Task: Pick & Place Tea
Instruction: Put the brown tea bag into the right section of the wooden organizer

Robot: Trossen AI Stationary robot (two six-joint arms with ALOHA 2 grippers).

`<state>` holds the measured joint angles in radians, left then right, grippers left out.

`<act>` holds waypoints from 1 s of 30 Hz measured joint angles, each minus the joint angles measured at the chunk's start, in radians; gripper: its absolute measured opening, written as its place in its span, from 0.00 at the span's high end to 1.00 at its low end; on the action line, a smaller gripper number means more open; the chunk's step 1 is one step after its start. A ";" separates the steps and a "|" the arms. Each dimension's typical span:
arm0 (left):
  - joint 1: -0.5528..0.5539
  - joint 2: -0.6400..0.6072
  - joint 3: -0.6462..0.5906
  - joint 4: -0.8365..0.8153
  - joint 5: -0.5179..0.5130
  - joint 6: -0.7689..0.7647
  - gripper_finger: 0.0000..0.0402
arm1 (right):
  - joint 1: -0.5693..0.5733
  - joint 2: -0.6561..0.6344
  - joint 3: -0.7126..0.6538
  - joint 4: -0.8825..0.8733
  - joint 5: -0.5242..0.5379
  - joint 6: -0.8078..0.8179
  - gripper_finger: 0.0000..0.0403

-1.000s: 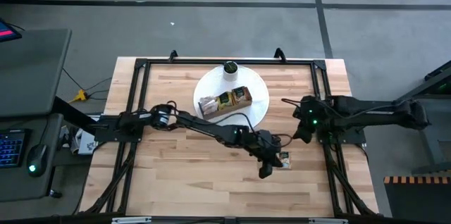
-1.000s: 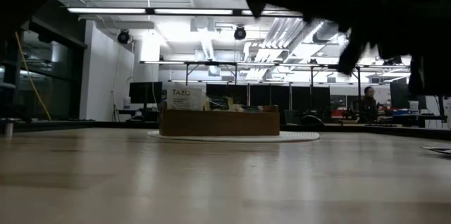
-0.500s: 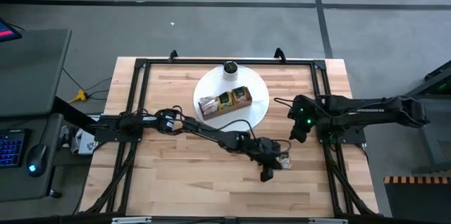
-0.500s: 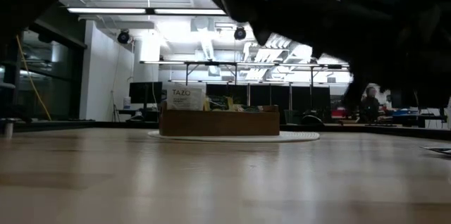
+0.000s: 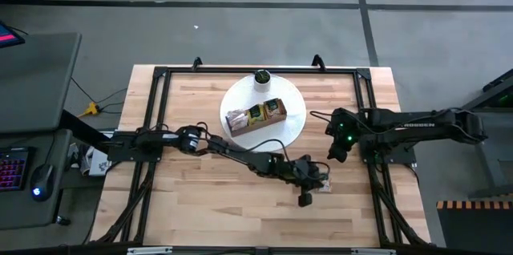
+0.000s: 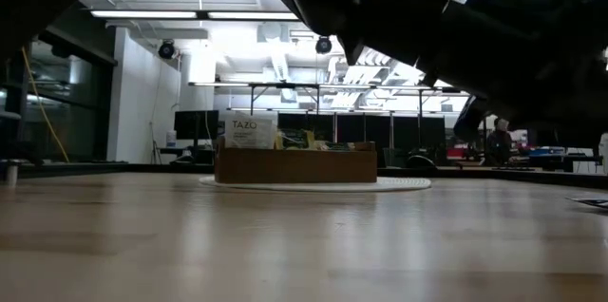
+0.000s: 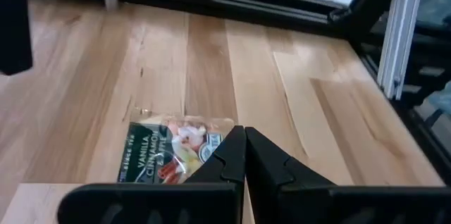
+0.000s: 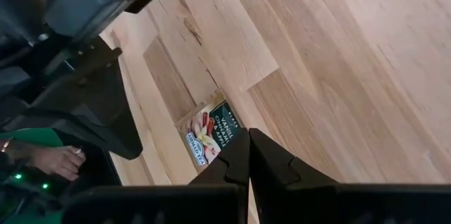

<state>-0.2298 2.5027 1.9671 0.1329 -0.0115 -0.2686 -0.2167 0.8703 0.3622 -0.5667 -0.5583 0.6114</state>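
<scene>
Bright ceiling lights, backlit foreground blur

The tea sachet [image 7: 173, 148] lying flat on the table [image 5: 200, 207] is tan with a dark green band bearing pale lettering and a red-and-cream picture. The table is pale wood in lengthwise planks of uneven tone, framed in black. Beyond the sachet, a brown wooden tray [image 5: 256, 115] sits on a white round plate [image 5: 292, 119], beside a white cylinder [image 5: 262, 79] with a dark green top.

We read "TAZO" on the white card [image 6: 250, 131] standing in the tray [image 6: 295, 164], and "VANILLA CINNAMON" on the sachet [image 7: 171, 148] lying on the table [image 7: 296, 90].
</scene>
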 joint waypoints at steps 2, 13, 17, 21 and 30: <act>0.000 0.000 0.000 -0.002 -0.003 0.023 1.00 | 0.000 0.000 0.000 0.000 0.000 0.003 1.00; 0.008 0.000 0.000 -0.001 -0.023 0.129 1.00 | 0.000 0.000 0.000 0.003 0.001 0.017 1.00; 0.014 0.000 0.000 0.003 -0.025 0.141 1.00 | 0.000 0.000 0.000 0.004 0.001 0.018 1.00; 0.014 0.042 0.005 0.051 -0.025 0.142 1.00 | 0.000 0.000 0.000 0.004 0.001 0.020 1.00; 0.009 0.045 0.008 0.043 -0.027 0.160 1.00 | 0.000 0.000 0.001 0.006 -0.001 0.029 1.00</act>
<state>-0.2207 2.5475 1.9746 0.1758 -0.0384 -0.1085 -0.2165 0.8703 0.3630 -0.5610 -0.5591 0.6407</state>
